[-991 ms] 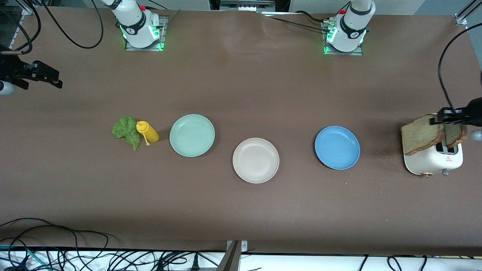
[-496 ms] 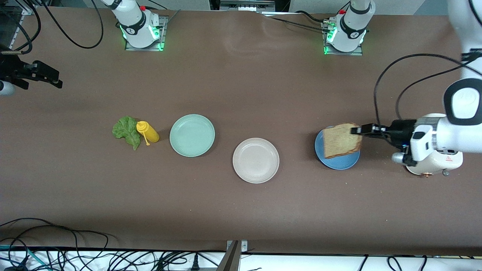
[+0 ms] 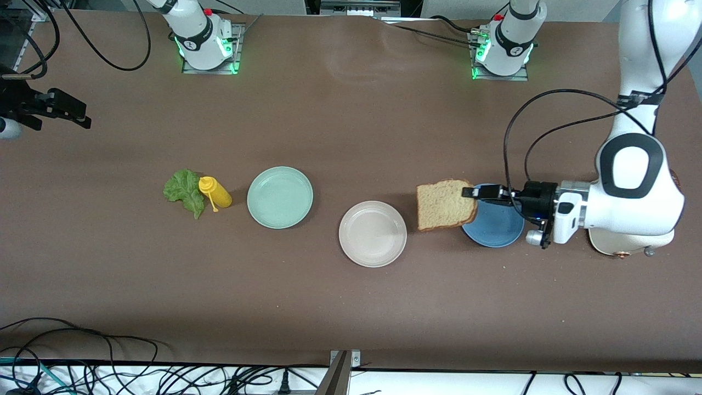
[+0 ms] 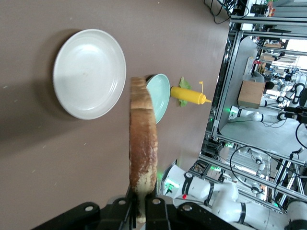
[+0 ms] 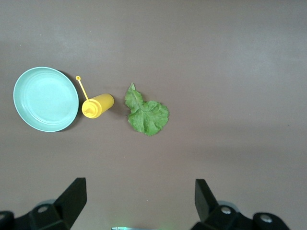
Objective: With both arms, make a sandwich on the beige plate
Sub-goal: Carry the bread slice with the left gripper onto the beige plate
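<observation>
Left gripper (image 3: 473, 192) is clamped on a bread slice (image 3: 443, 204), carrying it over the table between the blue plate (image 3: 496, 227) and the beige plate (image 3: 373, 233). Next it probably needs to get over the beige plate, lower and let go. Right gripper (image 5: 139, 199) waits wide open and empty over bare table at the far left.

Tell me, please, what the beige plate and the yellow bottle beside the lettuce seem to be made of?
The beige plate looks like matte moulded plastic or a fibre composite: it has an even pale colour, a soft sheen and a smooth raised rim. The yellow bottle looks like soft squeeze plastic, glossy and uniformly coloured, with a thin nozzle.
</observation>
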You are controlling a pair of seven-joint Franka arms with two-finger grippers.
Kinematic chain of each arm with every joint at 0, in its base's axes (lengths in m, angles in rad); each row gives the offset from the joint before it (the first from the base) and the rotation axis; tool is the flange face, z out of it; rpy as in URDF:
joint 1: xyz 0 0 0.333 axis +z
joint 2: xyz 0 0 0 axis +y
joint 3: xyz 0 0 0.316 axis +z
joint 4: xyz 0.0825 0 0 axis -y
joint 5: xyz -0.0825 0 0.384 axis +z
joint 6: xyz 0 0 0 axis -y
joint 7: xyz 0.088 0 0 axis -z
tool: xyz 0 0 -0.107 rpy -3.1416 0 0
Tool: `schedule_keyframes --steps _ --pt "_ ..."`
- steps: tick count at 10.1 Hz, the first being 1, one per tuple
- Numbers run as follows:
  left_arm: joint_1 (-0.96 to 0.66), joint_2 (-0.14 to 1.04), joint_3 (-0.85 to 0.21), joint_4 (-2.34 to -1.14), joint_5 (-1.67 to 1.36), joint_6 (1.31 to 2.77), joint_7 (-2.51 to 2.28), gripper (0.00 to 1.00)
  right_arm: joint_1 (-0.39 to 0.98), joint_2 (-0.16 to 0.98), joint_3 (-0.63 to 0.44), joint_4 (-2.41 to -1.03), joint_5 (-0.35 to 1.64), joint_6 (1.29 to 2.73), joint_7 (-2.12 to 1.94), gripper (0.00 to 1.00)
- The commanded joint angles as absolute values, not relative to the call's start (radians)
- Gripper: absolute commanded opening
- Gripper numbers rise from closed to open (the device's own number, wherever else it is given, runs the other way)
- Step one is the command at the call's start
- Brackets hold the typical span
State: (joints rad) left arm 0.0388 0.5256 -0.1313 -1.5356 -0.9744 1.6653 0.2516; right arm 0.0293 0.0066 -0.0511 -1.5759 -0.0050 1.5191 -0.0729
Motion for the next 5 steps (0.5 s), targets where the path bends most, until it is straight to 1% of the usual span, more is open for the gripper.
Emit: schedule_keyframes --steps 1,5 --pt "-0.049 0.563 -0.123 -1.522 -1.025 1.777 0.252 0.00 0.029 -0.003 -0.049 -1.577 -0.005 1.509 -0.061 1.00" --pt "-0.161 0.633 -0.123 -1.536 -1.103 2.018 0.249 0.00 0.029 -0.003 -0.049 -1.577 -0.005 1.509 -0.061 1.00"
